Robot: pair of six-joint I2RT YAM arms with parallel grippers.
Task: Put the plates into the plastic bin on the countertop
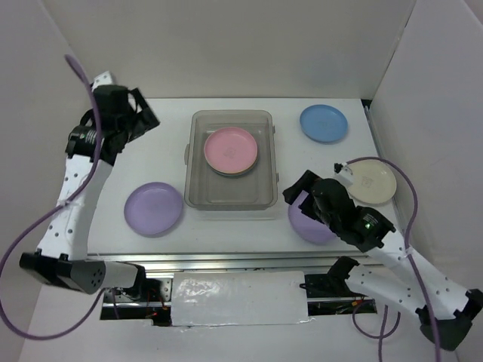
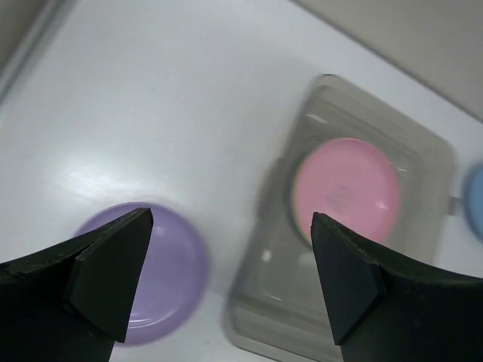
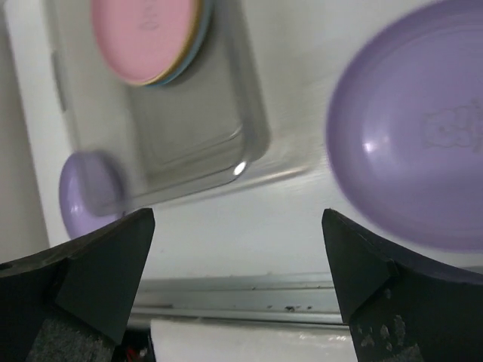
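The clear plastic bin (image 1: 198, 192) stands mid-countertop with a pink plate (image 1: 230, 149) on top of a stack inside. In the right wrist view (image 3: 147, 34) orange-yellow and blue edges show under the pink plate. One lavender plate (image 1: 154, 209) lies left of the bin. Another lavender plate (image 1: 309, 226) lies right of it, partly under my right gripper (image 1: 298, 192), which is open and empty (image 3: 238, 215). A blue plate (image 1: 324, 123) and a cream plate (image 1: 371, 181) lie at the right. My left gripper (image 1: 143, 113) is open and empty, high above the table's left (image 2: 231, 219). The fruit-pattern plate is out of view.
White walls close in the countertop (image 1: 166, 143) at the back and on both sides. A metal rail (image 1: 226, 262) runs along the front edge and also shows in the right wrist view (image 3: 241, 294). The near end of the bin holds no plate.
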